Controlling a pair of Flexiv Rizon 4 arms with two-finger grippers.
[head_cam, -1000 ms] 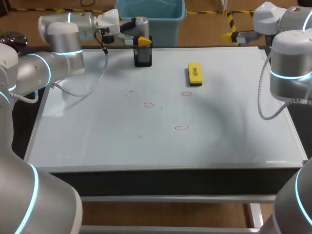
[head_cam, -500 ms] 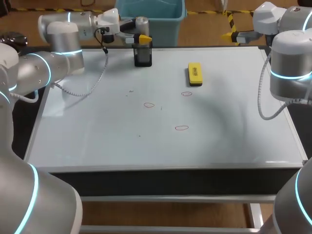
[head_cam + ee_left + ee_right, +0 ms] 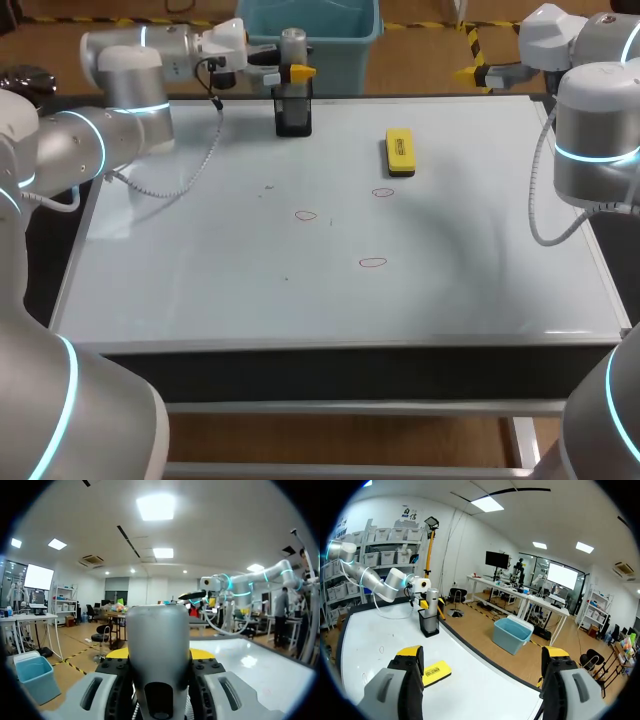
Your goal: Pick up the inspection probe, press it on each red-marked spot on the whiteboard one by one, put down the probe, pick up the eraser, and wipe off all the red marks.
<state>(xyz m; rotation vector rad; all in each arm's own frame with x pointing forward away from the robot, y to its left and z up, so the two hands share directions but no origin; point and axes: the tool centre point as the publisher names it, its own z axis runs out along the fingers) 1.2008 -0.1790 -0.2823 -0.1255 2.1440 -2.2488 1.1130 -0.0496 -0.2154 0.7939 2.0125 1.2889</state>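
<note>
While the whiteboard (image 3: 200,280) spreads across the table under me, my left arm (image 3: 110,95) comes in along its far left edge. My right arm (image 3: 595,130) stands at the far right corner.

My right gripper (image 3: 482,655) hangs beside that corner with its fingers spread wide, looking across the whiteboard toward the left arm.

My left gripper (image 3: 298,72) sits just above the holder (image 3: 293,110), a black open-topped cup standing upright on the whiteboard at its far edge, left of the middle.

To the right of the holder and apart from it, the eraser (image 3: 399,151) lies flat on the whiteboard. It is a yellow block with its long side running front to back.

My left gripper is clamped on the probe (image 3: 293,45), a silver cylinder held upright with its rounded top sticking up past the fingers. In the left wrist view it fills the gap between my two yellow tips, which press on it from both sides. It stands in the holder, and its lower end is below the rim.

Three marks lie on the whiteboard as small red ovals. One (image 3: 383,192) is just in front of the eraser, one (image 3: 306,215) lies left of that near the middle, and one (image 3: 373,263) is nearest the front edge.
</note>
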